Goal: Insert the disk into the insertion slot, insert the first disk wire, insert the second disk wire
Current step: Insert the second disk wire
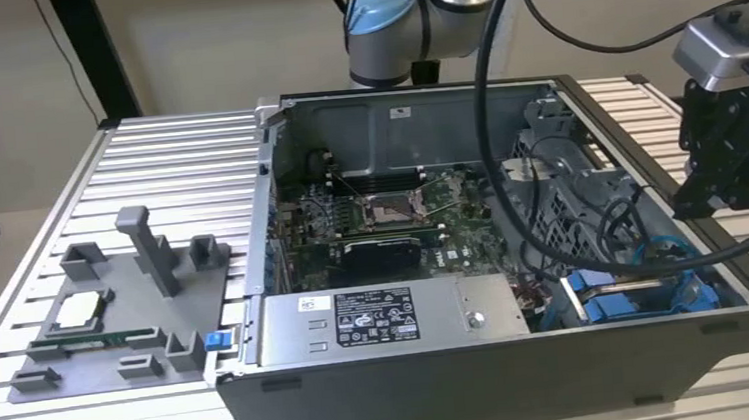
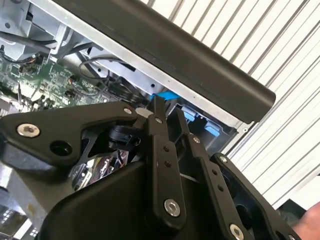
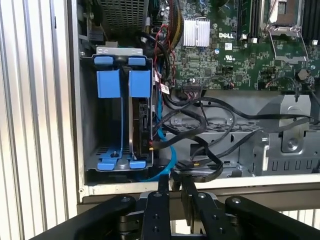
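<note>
Gripper [image 3: 174,184]: fingers drawn all but together, nothing seen between them. It hangs just outside the case rim [image 3: 240,181], over the drive end of the open computer case.

Disk [image 3: 141,125]: stands on edge inside the insertion slot [image 3: 109,84], between the blue rails, and looks fully seated. Judgement: the disk step reads as done and the wire steps are in hand.

Blue data cable [image 3: 171,157]: loops just beside the disk's exposed edge. A thin lead with a red tip [image 3: 150,145] sits against that edge. Cannot tell whether either one is plugged in.

Judgement on the next move: it calls for wider jaws, a descent past the case rim, and a grip on a single connector, lined up square with the port on the disk.

In the way: a tangle of black cables [image 3: 210,125] crosses the grey metal cage right next to the slot, touching the blue cable in places. Risk of snagging, or of pinching the wrong lead.

Further in: motherboard [image 3: 235,65] with a finned heat sink [image 3: 196,33]. In the exterior view, the labelled power-supply box [image 1: 370,321] sits along the case's near side, and a grey parts fixture [image 1: 102,322] lies on the slatted table [image 1: 170,156], right beside the case, at the exterior view's left
</note>
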